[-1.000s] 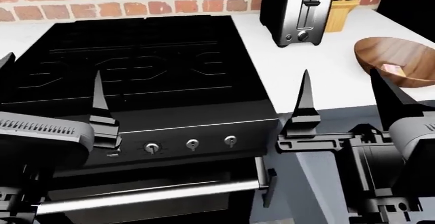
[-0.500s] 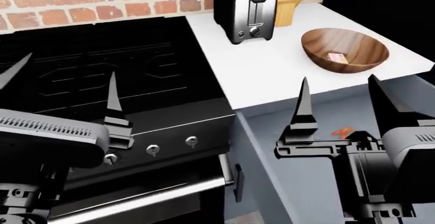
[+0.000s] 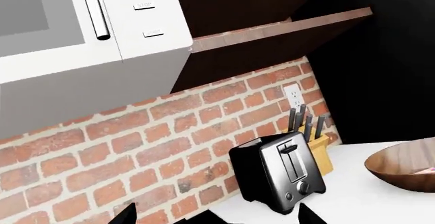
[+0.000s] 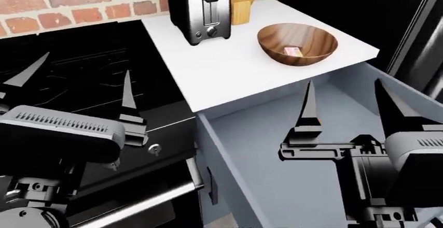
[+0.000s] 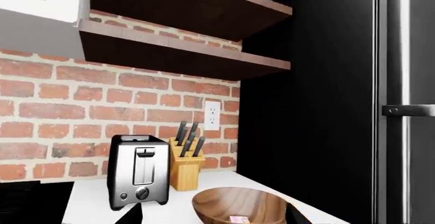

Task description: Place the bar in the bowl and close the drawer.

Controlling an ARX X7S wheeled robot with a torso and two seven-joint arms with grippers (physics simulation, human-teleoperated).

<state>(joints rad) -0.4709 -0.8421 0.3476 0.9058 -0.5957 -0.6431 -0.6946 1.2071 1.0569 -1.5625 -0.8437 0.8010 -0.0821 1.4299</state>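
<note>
Left wrist view: only two dark tips of the left claw [image 3: 212, 215] showing, set wide, nothing between them, so released. Well ahead of it, toaster [image 3: 277, 172] and knife block [image 3: 314, 143] against the brick wall; bowl [image 3: 405, 164] beyond the toaster on the white bench [image 3: 353, 198], cut by the picture's edge. Aimed high, microwave [image 3: 81, 25] overhead, so likely parked rather than working.

Head view: left claw [image 4: 76, 77] spread and empty over the black stove [image 4: 90, 57]. Right claw [image 4: 344, 103] spread and empty too, held above the open drawer [image 4: 291, 155], whose grey inside gapes under and ahead of it. Bar [image 4: 292, 51] lying inside the bowl [image 4: 298, 44], well beyond the right claw, past the bench edge; first half of the task apparently done. Right arm over the drawer probably because closing falls to it. Handle not visible here. Against the picture half a second back: toaster, bowl and bench edge slid leftward across the frame, far more drawer interior in sight, less stove; the small orange-red thing seen then by the right claw not visible now. Claws in nearly the same spots in frame, so view and arms turned together.

Right wrist view: right claw [image 5: 214, 213] tips wide, nothing held. Ahead, bowl [image 5: 246, 203] with bar [image 5: 239, 219] resting in it, toaster [image 5: 138, 177] and knife block [image 5: 186, 168] behind, fridge door [image 5: 401, 102] alongside.
</note>
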